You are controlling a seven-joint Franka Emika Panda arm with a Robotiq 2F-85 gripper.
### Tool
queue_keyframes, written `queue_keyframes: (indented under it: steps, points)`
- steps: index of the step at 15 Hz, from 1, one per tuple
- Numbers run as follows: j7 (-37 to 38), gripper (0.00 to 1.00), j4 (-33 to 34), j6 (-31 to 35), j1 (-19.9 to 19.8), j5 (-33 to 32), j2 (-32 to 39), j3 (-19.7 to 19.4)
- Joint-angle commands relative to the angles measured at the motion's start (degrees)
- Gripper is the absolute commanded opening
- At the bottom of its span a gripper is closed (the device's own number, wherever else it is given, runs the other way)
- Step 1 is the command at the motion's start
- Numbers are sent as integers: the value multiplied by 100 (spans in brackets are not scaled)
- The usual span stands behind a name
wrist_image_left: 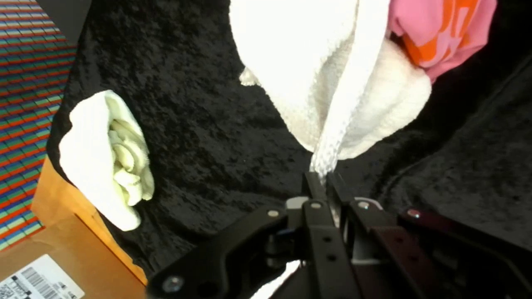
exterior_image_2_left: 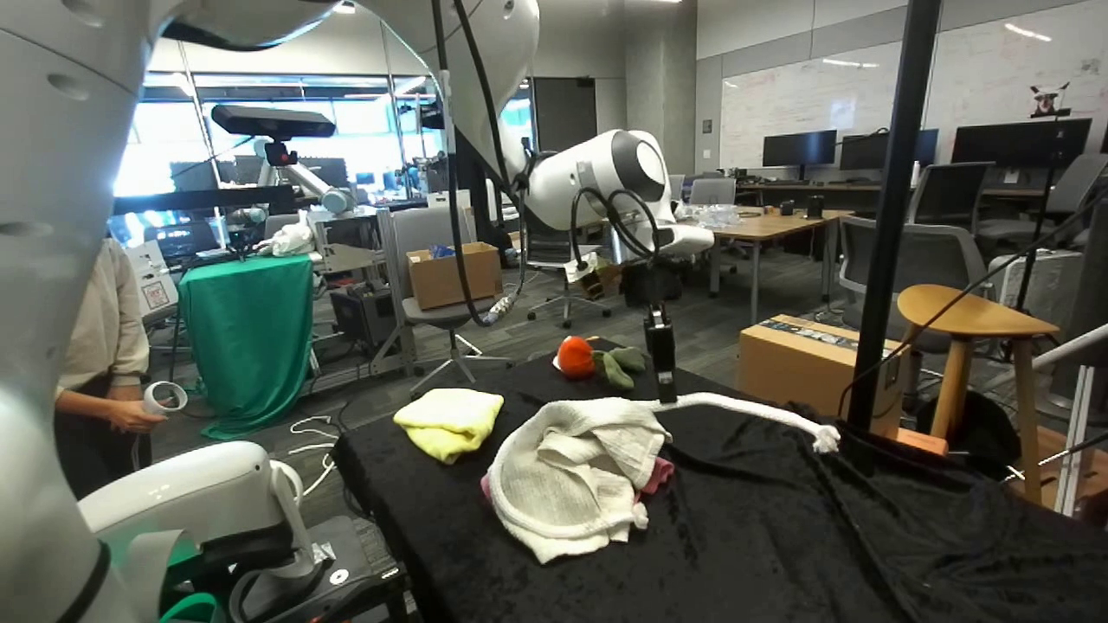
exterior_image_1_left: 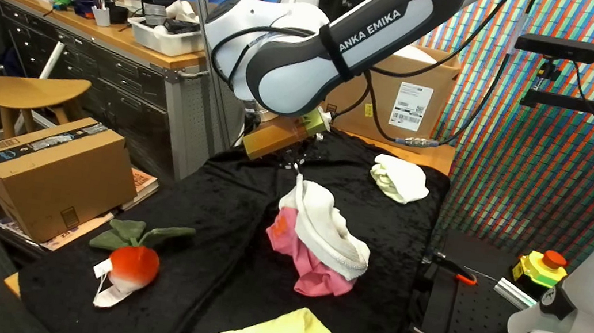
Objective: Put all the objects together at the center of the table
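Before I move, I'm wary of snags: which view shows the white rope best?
An exterior view: the white rope shows on both sides of the end effector, out to a knotted end. The wrist view shows the pinched stretch closely but crops its length; an exterior view shows it along a white cloth, tail unclear.

The arm slopes outward and down, its claw (jaws pinched nearly together) pointing downward.
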Motion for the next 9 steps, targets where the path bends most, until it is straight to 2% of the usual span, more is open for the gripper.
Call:
queue_keyframes:
  steps: [1,8,9]
  points:
    - [307,2,-34,-298,-20,-17,43,-74]
    - [-19,4,-690,-314,14,40,-442,211]
    - [-48,32,-758,-306,7,72,-540,257]
